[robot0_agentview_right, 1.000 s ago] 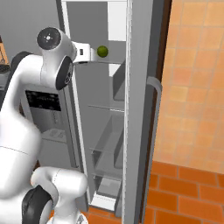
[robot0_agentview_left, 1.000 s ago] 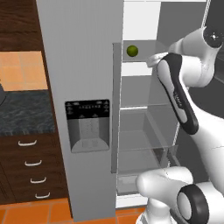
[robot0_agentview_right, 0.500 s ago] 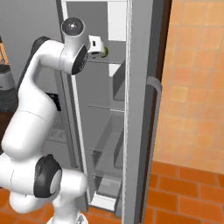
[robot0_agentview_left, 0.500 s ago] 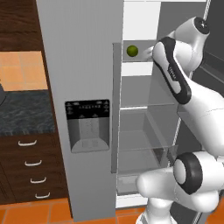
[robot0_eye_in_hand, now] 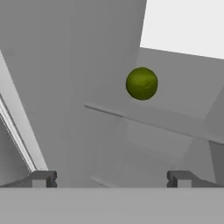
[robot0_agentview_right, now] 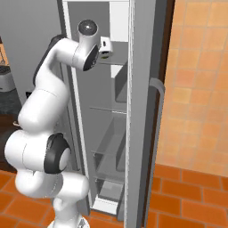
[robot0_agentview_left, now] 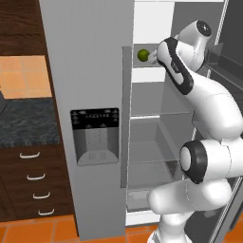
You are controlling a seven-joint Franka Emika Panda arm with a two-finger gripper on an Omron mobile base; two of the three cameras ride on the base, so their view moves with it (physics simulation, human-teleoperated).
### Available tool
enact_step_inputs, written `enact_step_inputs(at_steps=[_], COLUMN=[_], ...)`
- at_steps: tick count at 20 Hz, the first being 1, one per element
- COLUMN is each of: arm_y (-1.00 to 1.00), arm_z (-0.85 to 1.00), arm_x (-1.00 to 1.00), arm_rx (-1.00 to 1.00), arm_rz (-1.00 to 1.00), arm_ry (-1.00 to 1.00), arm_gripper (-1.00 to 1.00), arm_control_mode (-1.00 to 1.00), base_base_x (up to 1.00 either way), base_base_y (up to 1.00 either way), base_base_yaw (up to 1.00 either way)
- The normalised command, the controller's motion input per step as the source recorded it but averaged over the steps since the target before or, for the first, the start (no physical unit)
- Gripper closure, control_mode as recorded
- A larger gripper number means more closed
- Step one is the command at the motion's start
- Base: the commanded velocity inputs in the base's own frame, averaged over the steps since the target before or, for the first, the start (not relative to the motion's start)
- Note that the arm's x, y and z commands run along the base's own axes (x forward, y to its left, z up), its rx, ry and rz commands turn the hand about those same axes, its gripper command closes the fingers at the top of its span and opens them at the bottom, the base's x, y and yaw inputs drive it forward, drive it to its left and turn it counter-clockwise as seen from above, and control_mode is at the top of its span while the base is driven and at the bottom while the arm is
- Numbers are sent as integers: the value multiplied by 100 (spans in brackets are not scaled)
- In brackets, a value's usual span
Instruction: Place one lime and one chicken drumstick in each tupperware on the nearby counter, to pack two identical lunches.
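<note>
A small green lime [robot0_agentview_left: 142, 55] lies on the top shelf of the open fridge. In the hand view the lime [robot0_eye_in_hand: 141, 83] sits ahead and a little right of centre, some way beyond the tips. My gripper [robot0_eye_in_hand: 111, 179] is open, its two dark fingertips [robot0_eye_in_hand: 41, 178] far apart with nothing between them. In the left base view my hand reaches in from the right, close beside the lime. The dark marbled counter [robot0_agentview_left: 28, 126] lies to the left. The chicken drumstick and the tupperware are out of view.
The fridge's grey left door with its dispenser panel [robot0_agentview_left: 95, 135] is closed, just left of the lime. Glass shelves [robot0_agentview_left: 159, 116] below it are bare. The open right door [robot0_agentview_right: 142, 111], with its handle [robot0_agentview_right: 156, 89], stands close to my arm. Drawers [robot0_agentview_left: 33, 180] sit under the counter.
My arm has swung further into the fridge, bringing the hand leftwards up to the lime. The lime has not moved and the jaws have stayed open.
</note>
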Motion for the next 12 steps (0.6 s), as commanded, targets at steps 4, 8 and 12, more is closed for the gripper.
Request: enact_step_inputs(at_steps=[4,8,12], arm_y=[-4,0,0], arm_z=[-4,-5,-15], arm_x=[61,29,36], arm_rx=[0,0,0], arm_rz=[0,1,2], arm_ry=[0,0,0], arm_gripper=[-100,-100,-100], arm_control_mode=[-100,-100,-100], base_base_x=[0,0,0], base_base_y=[0,0,0], base_base_yaw=[0,0,0])
